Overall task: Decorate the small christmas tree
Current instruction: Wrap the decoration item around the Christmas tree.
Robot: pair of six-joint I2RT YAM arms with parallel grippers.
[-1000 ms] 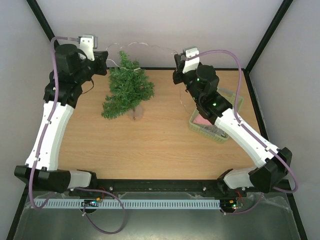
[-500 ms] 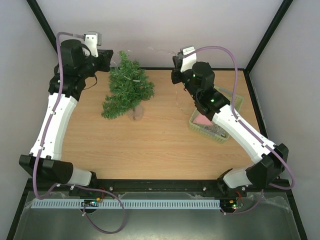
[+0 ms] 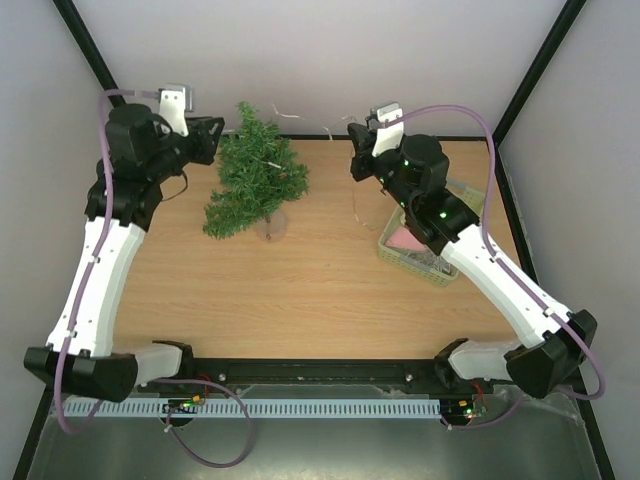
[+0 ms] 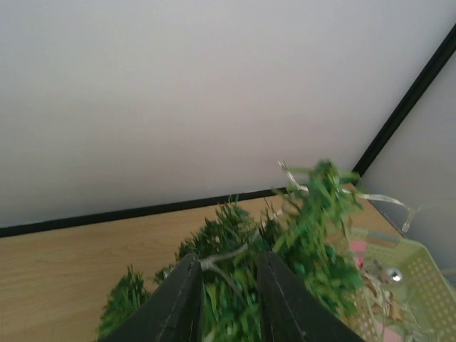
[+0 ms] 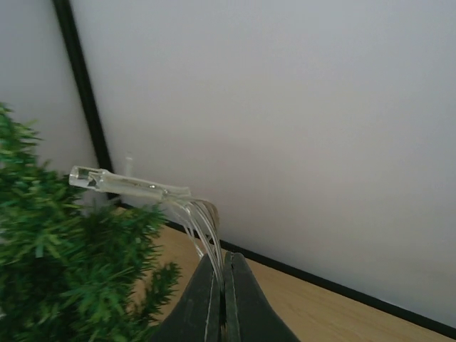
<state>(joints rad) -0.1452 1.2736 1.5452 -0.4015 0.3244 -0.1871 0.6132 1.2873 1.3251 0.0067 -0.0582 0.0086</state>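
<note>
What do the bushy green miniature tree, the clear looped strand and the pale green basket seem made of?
Bushy green miniature tree: probably plastic needles, matte, stiff and even. Clear looped strand: glossy see-through plastic, perhaps a light string, given its bulb-like tip. Pale green basket: moulded plastic, perforated walls.

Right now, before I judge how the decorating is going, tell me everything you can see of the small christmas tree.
The small christmas tree is a bushy cone of dark-green, plastic-looking needle branches standing on a small pale base, at the far side of the wooden table, left of the middle. A thin clear strand lies across its upper branches. The left gripper, jaws apart, is right at its top; whether it touches cannot be told. No ornaments show on it.
</note>
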